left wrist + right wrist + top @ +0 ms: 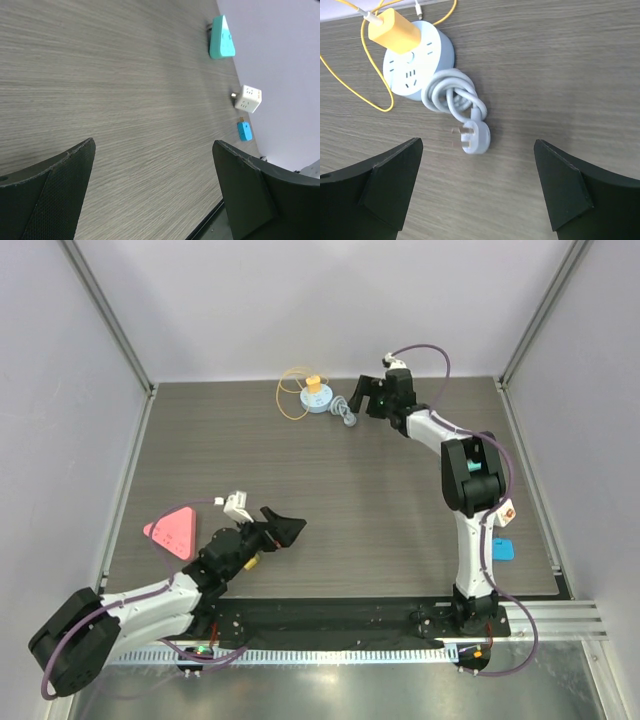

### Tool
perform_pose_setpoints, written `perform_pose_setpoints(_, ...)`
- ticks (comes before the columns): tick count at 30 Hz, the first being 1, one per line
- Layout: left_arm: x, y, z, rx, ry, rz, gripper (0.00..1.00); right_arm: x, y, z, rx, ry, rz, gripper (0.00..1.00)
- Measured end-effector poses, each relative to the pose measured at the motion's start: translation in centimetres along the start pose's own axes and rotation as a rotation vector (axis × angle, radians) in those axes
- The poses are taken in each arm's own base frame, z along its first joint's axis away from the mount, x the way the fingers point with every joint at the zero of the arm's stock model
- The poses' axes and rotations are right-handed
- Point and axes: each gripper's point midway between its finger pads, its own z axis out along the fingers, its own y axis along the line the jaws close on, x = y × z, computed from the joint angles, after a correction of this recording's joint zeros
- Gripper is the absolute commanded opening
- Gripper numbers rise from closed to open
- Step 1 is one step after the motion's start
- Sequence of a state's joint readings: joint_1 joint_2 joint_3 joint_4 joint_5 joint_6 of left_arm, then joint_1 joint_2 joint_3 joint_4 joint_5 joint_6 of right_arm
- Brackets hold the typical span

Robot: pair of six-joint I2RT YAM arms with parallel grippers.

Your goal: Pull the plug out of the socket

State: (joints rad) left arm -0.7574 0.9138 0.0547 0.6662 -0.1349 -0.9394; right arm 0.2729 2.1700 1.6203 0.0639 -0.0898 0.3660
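The round pale blue socket (pixel 318 400) lies at the back of the table, with a yellow plug (pixel 313 384) seated in its top and a thin yellow cable (pixel 289 400) looping beside it. In the right wrist view the yellow plug (pixel 395 31) stands on the far left of the socket (pixel 417 62). The socket's own grey cord (pixel 451 95) is coiled beside it and ends in a loose white plug (pixel 476 138) flat on the table. My right gripper (pixel 362 395) (pixel 478 150) hovers open just right of the socket and holds nothing. My left gripper (pixel 280 530) (pixel 154 145) is open and empty, low over the near left of the table.
A pink triangular block (pixel 172 532) lies near the left arm. A small blue block (pixel 503 549) sits near the right edge. The left wrist view shows a teal wedge (pixel 221 37), a white cube adapter (pixel 248 98) and the blue block (pixel 244 131) along the right side.
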Motion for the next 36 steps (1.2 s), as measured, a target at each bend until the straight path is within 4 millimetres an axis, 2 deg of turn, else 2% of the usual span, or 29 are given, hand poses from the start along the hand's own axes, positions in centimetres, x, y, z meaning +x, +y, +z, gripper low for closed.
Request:
perform_pose_setpoints(4, -0.9, -0.6, -0.1, 0.018, -0.037, -0.009, 1.0, 0.9, 0.5, 2.4, -0.053, 0.033, 0.003, 0.89)
perform_pose_setpoints(5, -1.0, -0.7, -0.1, 0.018, -0.043, -0.01, 1.0, 1.5, 0.5, 3.1, -0.062, 0.046, 0.006, 0.85)
perform_pose_setpoints(9, -1.1, -0.5, -0.1, 0.012, -0.046, -0.011, 1.0, 4.3, -0.2, 4.8, -0.068, 0.106, 0.017, 0.79)
perform_pose_setpoints(14, -1.0, -0.5, -0.1, 0.008, -0.045, -0.012, 1.0, 4.3, 0.5, 5.7, -0.092, 0.103, 0.04, 0.64)
perform_pose_setpoints(19, -1.1, -0.4, -0.1, 0.005, -0.047, -0.013, 1.0, 4.2, 1.2, 6.7, -0.105, 0.102, 0.062, 0.59)
perform_pose_setpoints(24, -1.0, -0.3, -0.1, 0.001, -0.044, -0.023, 1.0, 4.6, 1.6, 6.8, -0.104, 0.115, 0.073, 0.5)
perform_pose_setpoints(31, -1.0, -0.3, -0.1, -0.001, -0.043, -0.026, 1.0, 5.0, 1.7, 6.8, -0.1, 0.117, 0.105, 0.3)
perform_pose_setpoints(36, -1.0, -0.3, -0.1, -0.002, -0.043, -0.025, 1.0, 5.7, 1.9, 5.7, -0.119, 0.116, 0.132, 0.29)
